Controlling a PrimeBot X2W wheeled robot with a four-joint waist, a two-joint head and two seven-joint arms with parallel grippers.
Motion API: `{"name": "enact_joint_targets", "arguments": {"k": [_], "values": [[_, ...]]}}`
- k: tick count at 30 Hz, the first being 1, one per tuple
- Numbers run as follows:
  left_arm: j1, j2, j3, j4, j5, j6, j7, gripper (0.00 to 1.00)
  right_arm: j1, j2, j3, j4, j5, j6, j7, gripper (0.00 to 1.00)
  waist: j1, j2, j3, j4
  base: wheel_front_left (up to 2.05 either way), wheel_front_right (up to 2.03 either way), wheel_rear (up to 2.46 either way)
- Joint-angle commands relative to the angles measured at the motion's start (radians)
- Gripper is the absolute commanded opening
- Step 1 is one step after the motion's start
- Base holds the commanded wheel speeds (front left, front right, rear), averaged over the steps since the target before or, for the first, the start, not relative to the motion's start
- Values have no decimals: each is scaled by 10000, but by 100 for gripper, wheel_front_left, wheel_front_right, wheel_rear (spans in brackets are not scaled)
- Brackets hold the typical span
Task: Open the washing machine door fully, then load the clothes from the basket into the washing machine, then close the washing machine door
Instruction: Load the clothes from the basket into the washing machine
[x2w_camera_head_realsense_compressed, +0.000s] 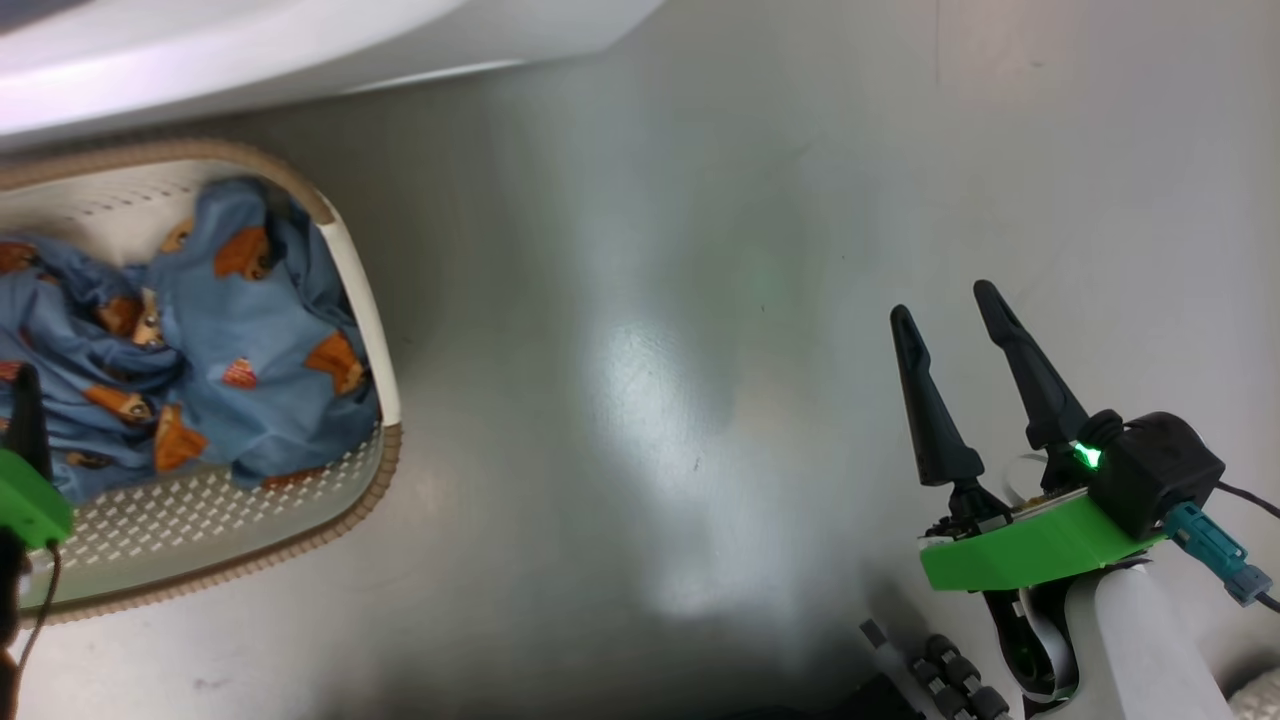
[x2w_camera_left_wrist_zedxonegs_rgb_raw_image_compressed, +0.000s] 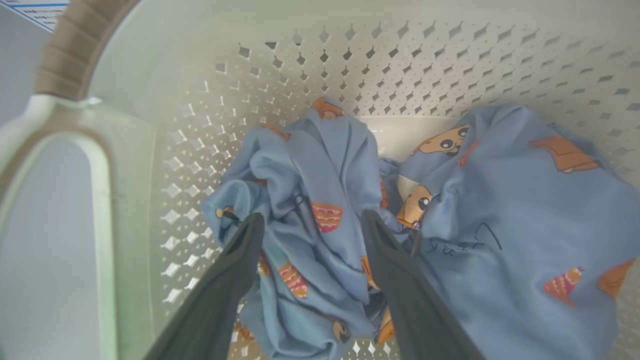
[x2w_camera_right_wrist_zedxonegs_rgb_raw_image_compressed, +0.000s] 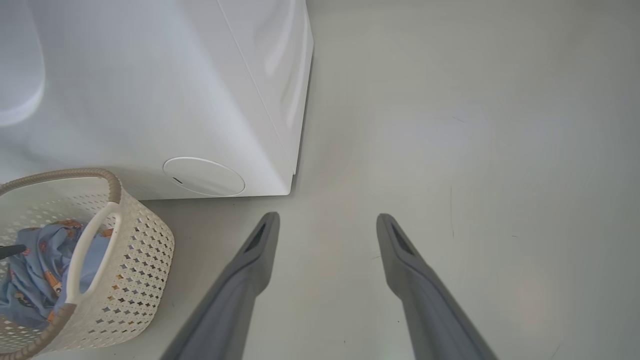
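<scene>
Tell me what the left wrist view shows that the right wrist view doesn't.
Left wrist view: the left gripper, jaws open astride a fold of the clothes, deep inside the basket. Right wrist view: the washing machine with its round white flap, and the right gripper, jaws open over the floor. Both: the basket holding the blue printed clothes, with a left fingertip among them.

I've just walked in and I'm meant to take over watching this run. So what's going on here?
The robot is loading laundry. Its left gripper is down inside the basket, open, with its fingers on either side of a bunched fold of the blue clothes; it has not closed on them yet. The clothes lie in the basket, which stands on the floor by the washing machine. The right gripper hangs open over bare floor, holding nothing.
</scene>
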Motion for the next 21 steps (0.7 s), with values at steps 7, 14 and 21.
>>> {"name": "enact_joint_targets", "arguments": {"k": [7,14,21], "values": [[-403,690,-65,293,-529,-13,148,100,68,12,296,-216,194,16,-120,100,0,0,572,-223,0,0,0],[-1003,950,-136,954,-677,18,449,100,-26,12,316,-261,245,16,-120,100,0,0,937,-317,0,0,0],[-1767,997,-240,1549,-667,226,870,100,-66,12,306,-329,244,16,-120,100,0,0,1184,-404,0,0,0]]}}
